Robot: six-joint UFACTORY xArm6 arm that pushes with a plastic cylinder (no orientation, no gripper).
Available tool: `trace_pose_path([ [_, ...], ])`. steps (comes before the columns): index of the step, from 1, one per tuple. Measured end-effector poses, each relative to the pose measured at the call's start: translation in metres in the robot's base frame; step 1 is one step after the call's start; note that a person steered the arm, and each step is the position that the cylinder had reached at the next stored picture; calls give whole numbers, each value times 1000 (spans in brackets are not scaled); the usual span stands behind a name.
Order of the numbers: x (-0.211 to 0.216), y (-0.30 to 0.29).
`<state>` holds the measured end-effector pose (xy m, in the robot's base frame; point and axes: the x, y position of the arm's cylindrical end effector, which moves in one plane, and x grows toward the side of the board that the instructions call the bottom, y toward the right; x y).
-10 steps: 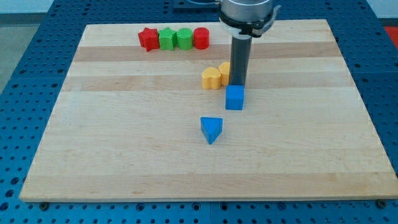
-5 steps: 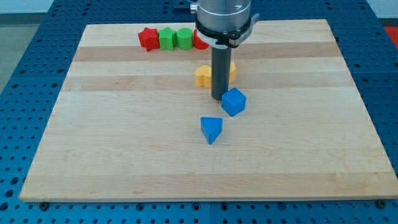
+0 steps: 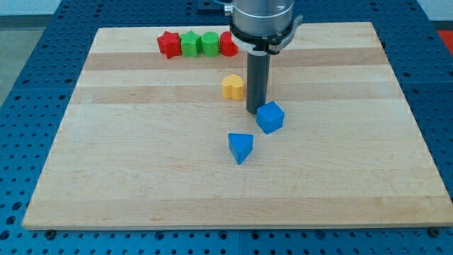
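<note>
My tip rests on the wooden board, touching the upper left side of the blue cube. The cube sits turned at an angle, just to the tip's lower right. A yellow heart lies just to the upper left of the rod. Another yellow block is hidden behind the rod. A blue triangular block lies below the tip, apart from the cube.
Along the view's top stands a row: a red star, a green block, a green cylinder and a red block partly hidden by the arm.
The tip has moved left and down around the blue cube, which has turned and slid slightly down and to the right. The rod now hides the second yellow block.
</note>
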<state>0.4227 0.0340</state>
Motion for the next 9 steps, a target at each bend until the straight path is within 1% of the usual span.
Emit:
trace_pose_path([
  [2, -5, 10],
  [6, 15, 10],
  [8, -3, 20],
  [9, -4, 42],
])
